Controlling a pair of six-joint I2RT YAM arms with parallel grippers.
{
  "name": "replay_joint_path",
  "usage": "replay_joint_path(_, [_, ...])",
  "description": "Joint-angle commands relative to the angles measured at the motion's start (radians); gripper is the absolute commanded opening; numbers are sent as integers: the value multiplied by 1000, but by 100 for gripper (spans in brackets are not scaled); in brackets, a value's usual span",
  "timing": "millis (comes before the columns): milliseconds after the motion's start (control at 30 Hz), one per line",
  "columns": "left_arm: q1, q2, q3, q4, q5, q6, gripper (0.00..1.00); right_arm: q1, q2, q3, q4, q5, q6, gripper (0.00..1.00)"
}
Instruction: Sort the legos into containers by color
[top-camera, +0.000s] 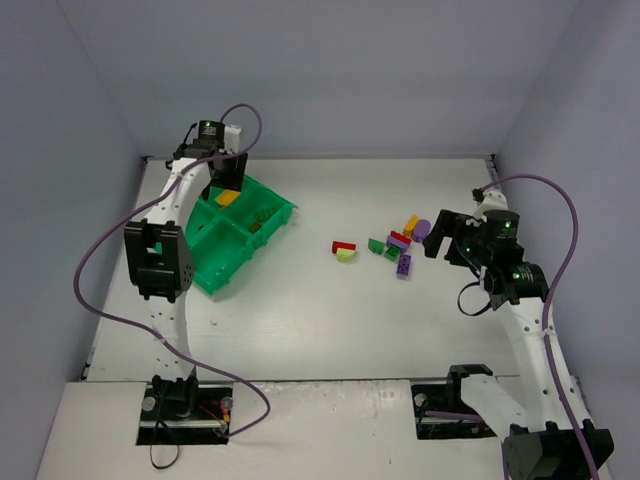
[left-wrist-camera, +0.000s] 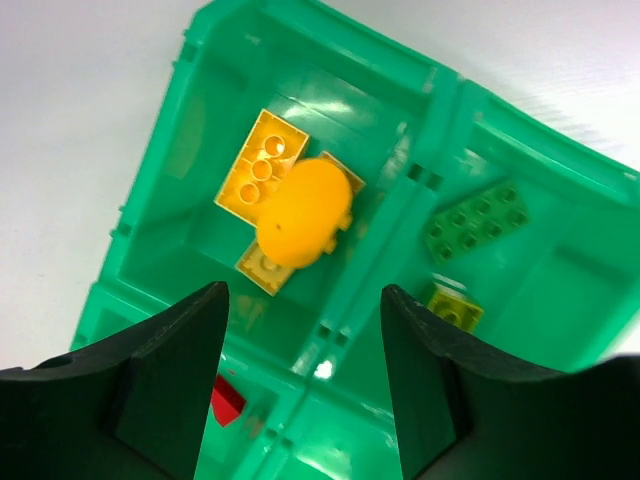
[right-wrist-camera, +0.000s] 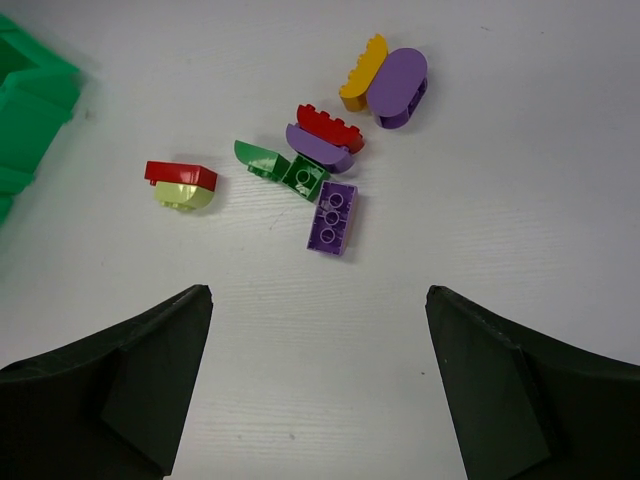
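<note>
- My left tool (left-wrist-camera: 302, 325) hangs over the tray (left-wrist-camera: 398, 205) with its fingers wide apart. Nothing is held between them.
- Just past its left fingertip, a red lego (left-wrist-camera: 228, 402) lies in the nearest compartment.
- Straight ahead in the next compartment, a rounded yellow lego (left-wrist-camera: 305, 212) rests on top of two flat yellow legos (left-wrist-camera: 262, 165).
- Ahead and to the right, across the dividing wall, lies a lime lego (left-wrist-camera: 455, 308), with a dark green lego (left-wrist-camera: 478, 220) beyond it.
- My right tool (right-wrist-camera: 318, 300) is spread even wider and empty, above the bare surface (right-wrist-camera: 520, 210).
- Closest ahead of it lies a purple brick (right-wrist-camera: 333, 218), touching the green pieces (right-wrist-camera: 285, 168) just behind.
- Off to the left sits a red-and-lime pair (right-wrist-camera: 182, 185), pressed together.
- Farther ahead, a red brick (right-wrist-camera: 330, 128) leans against a rounded purple piece (right-wrist-camera: 318, 150).
- Farthest are a yellow piece (right-wrist-camera: 362, 72) and a purple oval (right-wrist-camera: 400, 85), side by side and touching.
</note>
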Motion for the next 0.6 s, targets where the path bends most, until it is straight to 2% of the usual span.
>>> replay_joint_path(0, [-31, -155, -15, 28, 92, -37, 56, 0, 13, 34, 62, -33, -8, 85])
replay_joint_path(100, [-124, -207, -69, 35, 128, -21, 56, 0, 16, 32, 62, -46, -2, 84])
replay_joint_path(300, [-382, -198, -105, 25, 205, 146, 57, 0, 16, 26, 65, -78, 6, 80])
replay_joint_path(400, [-454, -126, -60, -38, 266, 238, 57, 0, 13, 23, 66, -105, 6, 79])
replay_joint_path(567, [-494, 1, 56, -112, 335, 305, 57, 0, -4, 11, 65, -138, 10, 78])
